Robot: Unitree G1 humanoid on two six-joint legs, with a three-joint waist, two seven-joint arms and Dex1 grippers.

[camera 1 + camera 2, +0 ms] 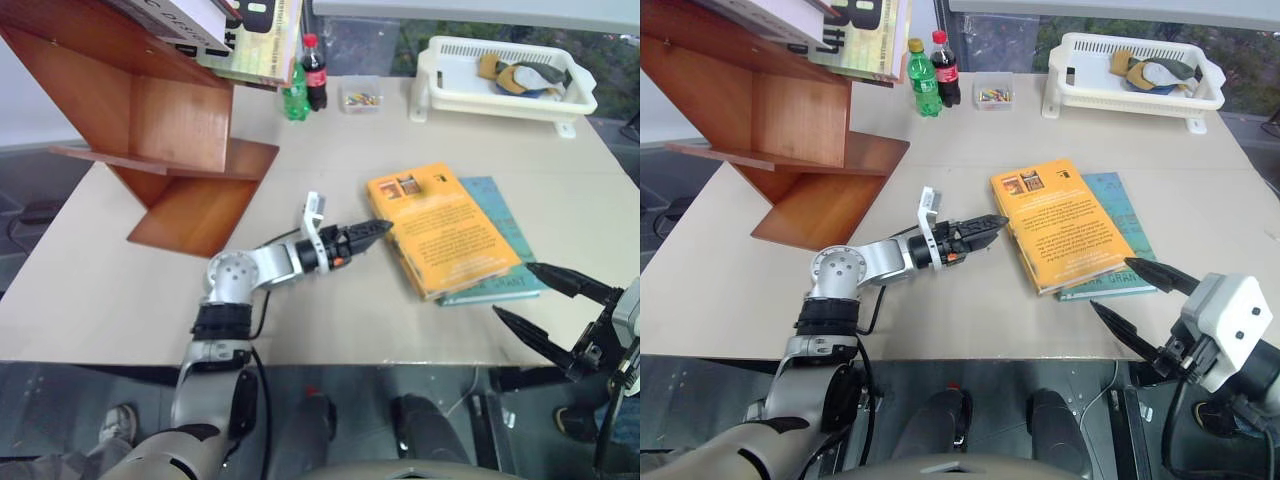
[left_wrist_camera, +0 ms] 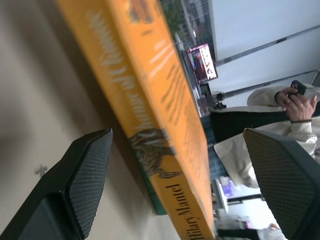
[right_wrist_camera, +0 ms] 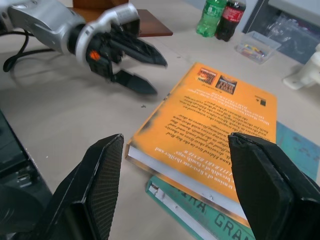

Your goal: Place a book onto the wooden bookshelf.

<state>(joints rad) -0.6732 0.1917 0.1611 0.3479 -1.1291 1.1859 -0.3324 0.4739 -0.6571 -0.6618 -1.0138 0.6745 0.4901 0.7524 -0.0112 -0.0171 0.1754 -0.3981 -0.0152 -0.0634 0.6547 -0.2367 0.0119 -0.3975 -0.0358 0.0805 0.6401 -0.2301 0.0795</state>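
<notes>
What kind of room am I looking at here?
Probably an office or lab set up for testing: a plain table holding a wooden bookshelf, books, soda bottles and a white basket, with a person seated nearby.

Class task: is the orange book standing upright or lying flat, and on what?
Lying flat. The orange book rests cover up on a teal book on the table, not standing.

The teal book [image 1: 505, 240] lies mostly hidden under the orange book [image 1: 440, 228]. The wooden bookshelf [image 1: 150, 110] is cut off at the top edge, as are the books [image 1: 855, 35] on it. The small box's [image 1: 360, 96] contents are too small to tell.
</notes>
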